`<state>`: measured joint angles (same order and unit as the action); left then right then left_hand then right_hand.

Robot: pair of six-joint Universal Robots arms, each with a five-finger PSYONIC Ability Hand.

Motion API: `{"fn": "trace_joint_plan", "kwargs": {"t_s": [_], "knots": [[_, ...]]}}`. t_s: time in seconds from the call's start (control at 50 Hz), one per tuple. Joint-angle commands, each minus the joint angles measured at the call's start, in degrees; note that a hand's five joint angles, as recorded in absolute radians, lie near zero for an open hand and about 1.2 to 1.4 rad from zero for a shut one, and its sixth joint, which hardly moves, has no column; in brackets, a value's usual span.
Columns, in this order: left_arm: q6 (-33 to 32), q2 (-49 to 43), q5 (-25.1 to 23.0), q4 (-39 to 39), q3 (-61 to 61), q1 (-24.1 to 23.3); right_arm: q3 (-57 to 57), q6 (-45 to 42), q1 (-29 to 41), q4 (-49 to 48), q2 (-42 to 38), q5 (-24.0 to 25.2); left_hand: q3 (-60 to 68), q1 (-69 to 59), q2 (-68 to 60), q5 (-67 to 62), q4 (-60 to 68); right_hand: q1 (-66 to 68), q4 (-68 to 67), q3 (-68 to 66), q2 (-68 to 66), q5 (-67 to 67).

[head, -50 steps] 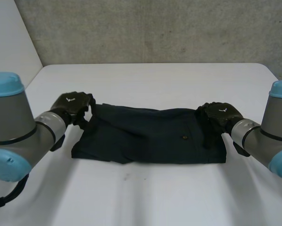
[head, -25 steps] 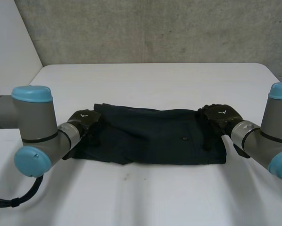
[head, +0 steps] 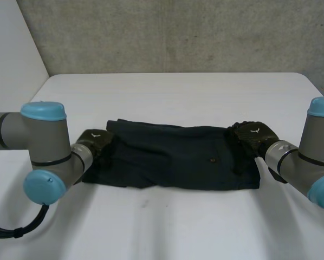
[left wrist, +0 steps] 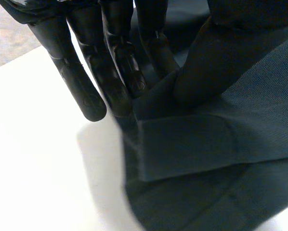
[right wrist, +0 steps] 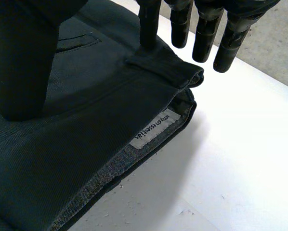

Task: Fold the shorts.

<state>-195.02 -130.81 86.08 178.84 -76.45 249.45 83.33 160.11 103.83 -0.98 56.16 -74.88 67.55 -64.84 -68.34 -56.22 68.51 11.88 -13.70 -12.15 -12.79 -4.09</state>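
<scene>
The shorts (head: pixel 178 157) lie along the surface (head: pixel 167 227), long axis left to right. Left hand (head: pixel 97 142) pinches the left end between thumb and straight fingers (left wrist: pixel 117 72); right hand (head: pixel 251 135) rests released fingers (right wrist: pixel 149 24) on the right end

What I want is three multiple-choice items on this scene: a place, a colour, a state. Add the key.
1. The left hand is: A at the shorts' left end; B on their middle; C off the table.
2. The shorts are: A red; B dark navy; C white.
3. The shorts: A hang in mid-air; B lie flat on the table; C sit balled up.
Key: 1 A, it rests at that end; 2 B, the cloth is dark blue-black; 3 B, they lie spread on the table.
</scene>
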Motion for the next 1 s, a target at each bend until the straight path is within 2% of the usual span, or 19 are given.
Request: {"fn": "trace_joint_plan", "kwargs": {"t_s": [0.02, 0.3, 0.5, 0.74, 0.76, 0.78, 0.84, 0.92, 1.0], "knots": [[-0.36, 3.27, 9.98, 0.45, -0.45, -0.19, -0.01, 0.03, 0.06, -0.07, 0.0, 0.0, 12.45, -15.16, -11.66, -13.78, 11.49, 0.39, 1.43, -0.12, 0.52, 1.82], [-1.42, 5.21, 10.95, -0.25, -4.93, -0.72, -0.01, 0.03, 0.06, -0.08, 0.09, -0.09, 12.45, -15.16, -11.66, -13.78, 11.49, 0.39, 1.43, -0.12, 0.52, 1.82], [-1.5, 6.79, 17.89, -0.16, -6.25, -1.77, 0.61, 0.03, 0.06, -0.34, 0.26, -0.09, 12.45, -15.16, -11.66, -13.78, 11.49, 0.39, 1.43, -0.12, 0.52, 1.82], [-1.42, 11.01, 18.25, 0.01, -9.41, -3.97, 0.78, 0.03, 0.06, -0.69, 0.44, -0.09, 12.45, -15.16, -11.66, -13.78, 11.49, 0.39, 1.43, -0.12, 0.52, 1.82], [-1.42, 11.1, 18.16, -0.07, -9.68, -4.06, 0.87, 0.03, 0.06, -0.69, 0.53, -0.09, 7.81, -10.52, -7.02, -9.14, 6.85, 0.39, 1.43, -0.12, 0.52, 1.82], [-1.33, 11.28, 17.81, 0.01, -10.29, -4.23, 0.87, 0.03, -0.03, -0.69, 0.62, 0.0, -8.89, 6.18, 9.68, 7.56, -9.85, 0.39, 1.43, -0.12, 0.52, 1.82], [-1.33, 12.33, 17.81, -0.07, -10.82, -4.41, 0.96, 0.12, -0.29, -0.6, 1.84, 0.0, -38.57, 35.86, 39.36, 37.24, -39.53, 0.39, 1.43, -0.12, 0.52, 1.82], [-0.72, 15.04, 17.55, 0.01, -11.0, -5.02, 0.96, 0.29, -0.65, -0.34, 5.35, 0.0, -47.9, 45.18, 48.68, 46.56, -48.85, -0.11, 1.93, 0.39, 1.03, 2.32], [-0.45, 18.73, 16.93, 0.28, -11.61, -5.55, 1.31, 0.91, -0.82, 0.71, 12.11, -0.26, -48.09, 45.37, 48.87, 46.75, -49.04, -1.88, 3.7, 2.15, 2.79, 4.09]]}}
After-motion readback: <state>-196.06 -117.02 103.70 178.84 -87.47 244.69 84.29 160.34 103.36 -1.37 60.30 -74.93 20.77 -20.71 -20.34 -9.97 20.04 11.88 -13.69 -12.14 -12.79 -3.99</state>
